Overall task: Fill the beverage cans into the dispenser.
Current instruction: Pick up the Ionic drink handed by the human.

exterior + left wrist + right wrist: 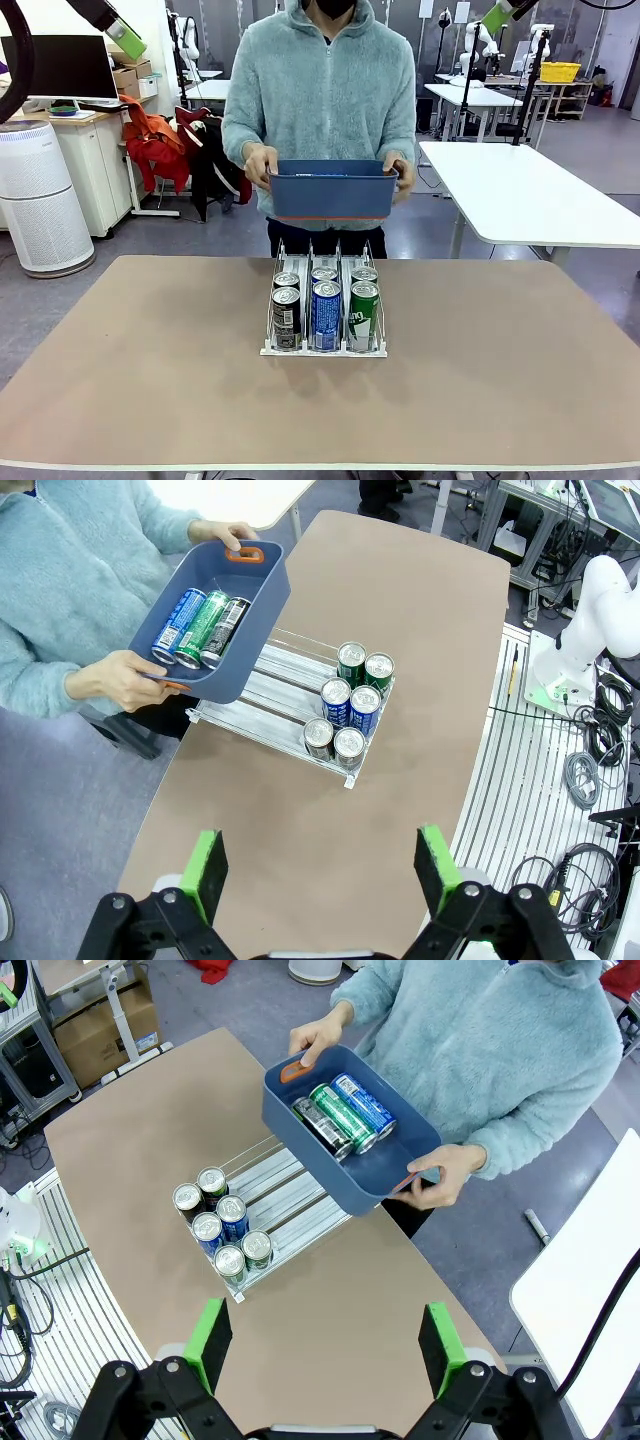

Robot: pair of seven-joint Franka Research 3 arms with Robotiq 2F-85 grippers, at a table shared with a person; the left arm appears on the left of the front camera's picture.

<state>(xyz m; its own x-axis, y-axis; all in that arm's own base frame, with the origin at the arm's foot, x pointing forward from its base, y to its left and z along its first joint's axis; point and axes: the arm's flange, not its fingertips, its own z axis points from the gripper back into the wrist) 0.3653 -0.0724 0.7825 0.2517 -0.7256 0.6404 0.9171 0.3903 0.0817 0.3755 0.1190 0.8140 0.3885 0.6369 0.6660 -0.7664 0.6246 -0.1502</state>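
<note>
The white dispenser sits mid-table with two cans at the front of each lane: black cans, blue ones, green ones. At the far edge a person holds a dark blue tub above the dispenser's back end. The tub holds a blue can, a green can and a black can. My left gripper hangs open high over the table, well short of the dispenser. My right gripper is likewise open and high, well to the right of the dispenser.
Bare brown tabletop spreads on both sides of the dispenser. A white table stands behind on the right and an air purifier on the left. The person's hands grip the tub's ends.
</note>
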